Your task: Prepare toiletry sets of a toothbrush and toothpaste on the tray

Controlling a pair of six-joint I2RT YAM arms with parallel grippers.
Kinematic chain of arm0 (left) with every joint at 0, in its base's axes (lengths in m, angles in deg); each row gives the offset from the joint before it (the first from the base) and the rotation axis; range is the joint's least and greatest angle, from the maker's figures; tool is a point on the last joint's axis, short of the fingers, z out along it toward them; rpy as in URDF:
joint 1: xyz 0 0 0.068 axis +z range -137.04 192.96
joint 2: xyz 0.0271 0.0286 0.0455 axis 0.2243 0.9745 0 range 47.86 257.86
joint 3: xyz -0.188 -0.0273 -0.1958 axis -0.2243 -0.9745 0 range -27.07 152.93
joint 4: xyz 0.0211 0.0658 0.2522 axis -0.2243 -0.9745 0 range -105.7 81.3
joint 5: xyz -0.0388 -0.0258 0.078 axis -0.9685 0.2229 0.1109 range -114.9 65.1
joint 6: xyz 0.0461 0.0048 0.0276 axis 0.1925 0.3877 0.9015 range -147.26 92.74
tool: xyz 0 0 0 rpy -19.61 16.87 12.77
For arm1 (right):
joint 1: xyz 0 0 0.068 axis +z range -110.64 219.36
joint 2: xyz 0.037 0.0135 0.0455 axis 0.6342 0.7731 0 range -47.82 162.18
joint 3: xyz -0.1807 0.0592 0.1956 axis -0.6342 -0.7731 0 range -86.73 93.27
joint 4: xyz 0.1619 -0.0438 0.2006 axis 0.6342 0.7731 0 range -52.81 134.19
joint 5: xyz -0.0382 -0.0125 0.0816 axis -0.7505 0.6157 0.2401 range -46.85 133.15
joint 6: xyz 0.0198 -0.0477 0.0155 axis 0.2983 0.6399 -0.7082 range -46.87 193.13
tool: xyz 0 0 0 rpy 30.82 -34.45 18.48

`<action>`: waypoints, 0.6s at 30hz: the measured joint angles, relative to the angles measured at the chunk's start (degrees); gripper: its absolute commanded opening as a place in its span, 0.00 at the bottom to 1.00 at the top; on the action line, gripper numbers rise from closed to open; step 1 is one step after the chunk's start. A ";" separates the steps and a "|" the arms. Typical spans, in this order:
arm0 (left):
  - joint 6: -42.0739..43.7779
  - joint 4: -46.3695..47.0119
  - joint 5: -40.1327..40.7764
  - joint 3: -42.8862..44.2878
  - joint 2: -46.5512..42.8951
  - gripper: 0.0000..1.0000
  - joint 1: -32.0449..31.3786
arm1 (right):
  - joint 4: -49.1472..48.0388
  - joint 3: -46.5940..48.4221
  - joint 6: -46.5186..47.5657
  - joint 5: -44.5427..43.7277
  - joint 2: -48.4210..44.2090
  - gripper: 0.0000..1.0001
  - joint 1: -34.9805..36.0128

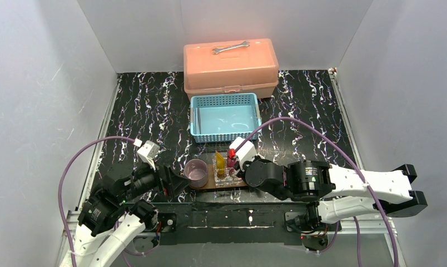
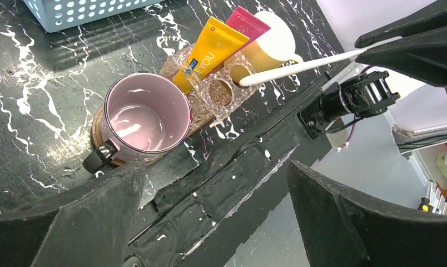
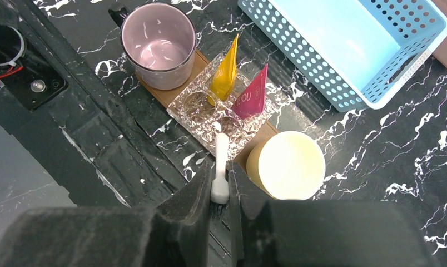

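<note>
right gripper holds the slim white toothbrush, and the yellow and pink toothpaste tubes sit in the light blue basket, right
No: the right wrist view shows the yellow tube and magenta-pink tube standing in the clear bumpy holder. The right gripper does hold the white toothbrush.

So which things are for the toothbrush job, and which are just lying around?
For the job: toothbrush in the right claw, yellow tube, pink tube, holder, tray, perhaps the pink mug and yellow mug on it.
Lying about: basket, toolbox, wrench.
</note>
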 measured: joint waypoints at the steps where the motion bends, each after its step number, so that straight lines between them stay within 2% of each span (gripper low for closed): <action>1: 0.00 0.11 0.00 0.00 0.02 0.98 0.00 | -0.46 -0.81 -0.04 -0.07 -0.46 0.01 0.00; 18: -0.02 0.94 0.00 -0.09 1.11 0.98 0.00 | -12.37 -14.75 -0.11 -1.68 -5.95 0.01 -0.02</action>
